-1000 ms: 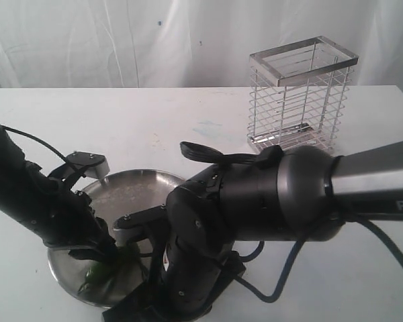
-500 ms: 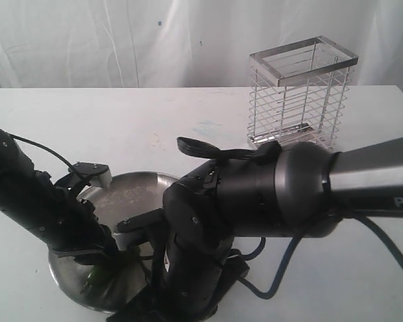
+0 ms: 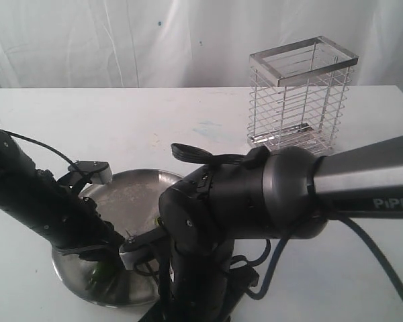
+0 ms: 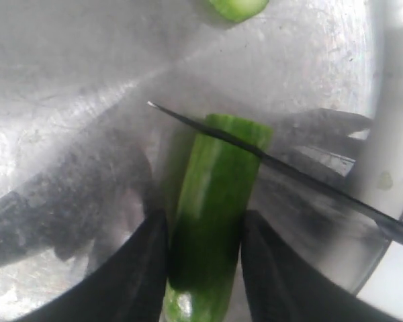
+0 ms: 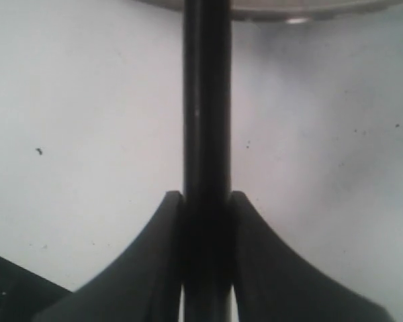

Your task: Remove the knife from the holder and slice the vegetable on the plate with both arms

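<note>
In the left wrist view my left gripper is shut on the green vegetable, which lies on the steel plate. The knife's thin black blade lies across the vegetable's cut end, its tip pointing past it. A cut-off green piece lies farther along the plate. My right gripper is shut on the knife's black handle, with the plate's rim just beyond. In the exterior view the left arm reaches into the plate and the bulky right arm hides the knife. The wire holder stands empty at the back right.
The right arm's body and its cable cover the plate's right side and the table's front middle. White table stretches between the plate and the holder. A white curtain hangs behind the table.
The right arm's gripper end has shifted right and lower. The left arm has settled slightly lower at the plate's left side, and the green vegetable now hardly shows from outside.
</note>
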You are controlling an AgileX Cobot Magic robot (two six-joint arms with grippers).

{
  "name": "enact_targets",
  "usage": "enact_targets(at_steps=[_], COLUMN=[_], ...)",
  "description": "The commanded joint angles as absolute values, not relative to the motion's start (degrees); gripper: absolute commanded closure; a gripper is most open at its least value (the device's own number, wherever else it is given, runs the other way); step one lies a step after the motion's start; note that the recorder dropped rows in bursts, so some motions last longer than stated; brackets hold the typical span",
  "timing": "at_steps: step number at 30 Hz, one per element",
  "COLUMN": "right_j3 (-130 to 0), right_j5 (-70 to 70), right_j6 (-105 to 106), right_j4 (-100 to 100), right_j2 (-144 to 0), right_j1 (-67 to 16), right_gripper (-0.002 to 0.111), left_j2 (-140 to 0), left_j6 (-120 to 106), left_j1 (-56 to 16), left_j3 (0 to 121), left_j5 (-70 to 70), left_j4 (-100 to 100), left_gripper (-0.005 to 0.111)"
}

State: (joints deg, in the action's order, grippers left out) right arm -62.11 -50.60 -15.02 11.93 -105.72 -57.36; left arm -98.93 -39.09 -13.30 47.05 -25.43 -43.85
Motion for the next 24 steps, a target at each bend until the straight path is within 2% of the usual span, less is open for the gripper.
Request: enact_targets(at_steps=[1, 14, 24], right_j3=[-64.09, -65.57, -65.57], right_j5=[-52.49, -52.58, -52.23], right_j6=[-13.55, -13.55, -13.55], right_j4=[10.65, 9.24, 8.98], right_j2=[-105.73, -107.70, -107.70], right_j1=[-57.61, -57.61, -57.61], right_gripper=[0.108, 0.108, 0.108], left_j2=[-99.33, -98.79, -91.91], left_j6=[-38.45, -39.05, -39.05], left_j1=[-13.33, -13.33, -13.22], left_j3=[46.81, 48.81, 48.81], left_j5=[-23.56, -26.08, -25.21], left_j4=[-46.06, -46.09, -44.70], left_gripper=[0.067, 0.066, 0.055])
